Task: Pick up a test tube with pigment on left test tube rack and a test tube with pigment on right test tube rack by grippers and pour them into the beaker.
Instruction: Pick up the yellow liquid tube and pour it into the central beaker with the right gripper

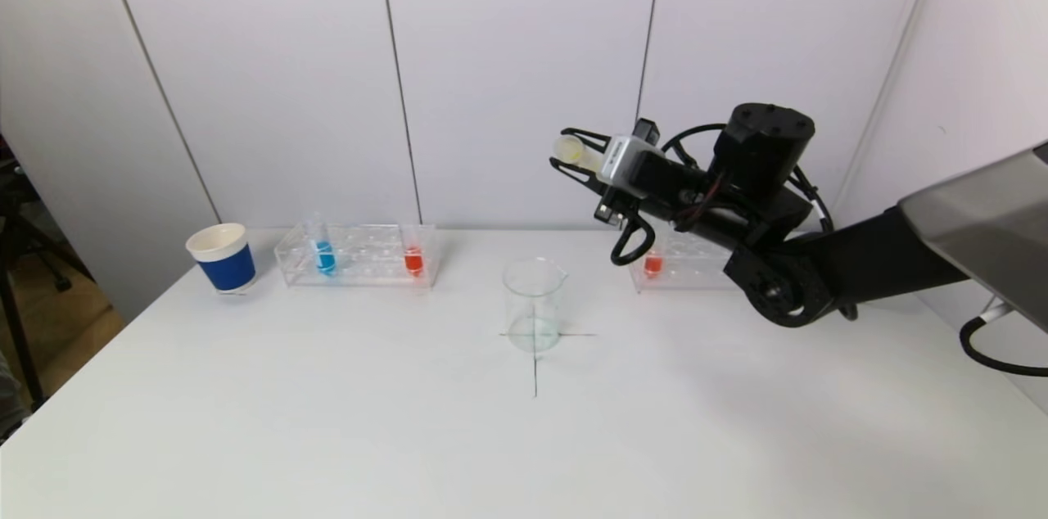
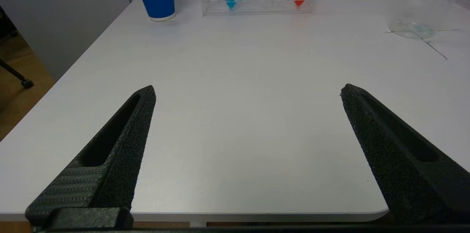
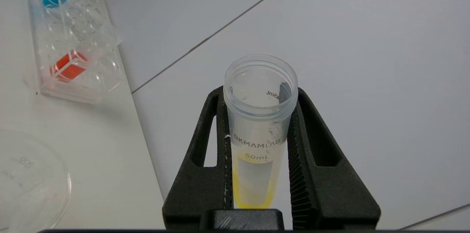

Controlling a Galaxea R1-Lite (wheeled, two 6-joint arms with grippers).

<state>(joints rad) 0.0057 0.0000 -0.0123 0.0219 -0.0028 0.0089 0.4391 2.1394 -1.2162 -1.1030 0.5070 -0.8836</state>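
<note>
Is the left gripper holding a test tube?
No, the left gripper hangs open over the bare table, with nothing between its fingers.

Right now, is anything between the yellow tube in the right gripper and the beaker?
Nothing visible. The right gripper holds the yellow test tube in open air above the beaker, whose mouth is uncovered.

The right test tube rack [image 1: 688,265] is largely hidden behind the right arm at 3 o'clock of the beaker [image 1: 534,304]. In the left wrist view the beaker [image 2: 426,1] is cut off at the edge.
</note>
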